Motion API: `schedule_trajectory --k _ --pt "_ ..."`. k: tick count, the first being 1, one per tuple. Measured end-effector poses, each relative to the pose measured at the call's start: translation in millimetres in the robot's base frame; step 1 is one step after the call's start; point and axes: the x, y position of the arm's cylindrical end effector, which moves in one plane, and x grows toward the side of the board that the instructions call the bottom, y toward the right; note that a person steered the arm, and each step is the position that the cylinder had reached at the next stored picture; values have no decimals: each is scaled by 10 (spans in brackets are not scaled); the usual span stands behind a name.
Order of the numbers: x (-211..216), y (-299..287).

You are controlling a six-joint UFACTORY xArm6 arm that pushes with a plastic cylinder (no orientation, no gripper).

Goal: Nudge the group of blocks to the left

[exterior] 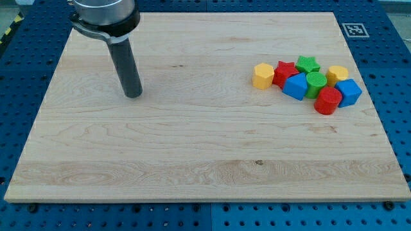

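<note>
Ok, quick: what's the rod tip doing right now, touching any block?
My tip: touching nothing, resting on the wooden board, far to the view's left of the coloured block cluster.

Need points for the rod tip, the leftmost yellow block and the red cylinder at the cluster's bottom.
My tip [133, 95]: camera view, the dark rod's very lower end, far left of the blocks.
Yellow hexagonal block [261, 75]: camera view, its top face.
Red cylinder block [328, 99]: camera view, centre of its visible body.
</note>
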Motion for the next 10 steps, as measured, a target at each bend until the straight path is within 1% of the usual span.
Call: schedule_trajectory --k 5,6,7,9,10 --pt "71 -1" --pt "228 -1" --pt "375 198" --pt "445 1271" --pt "593 1804"
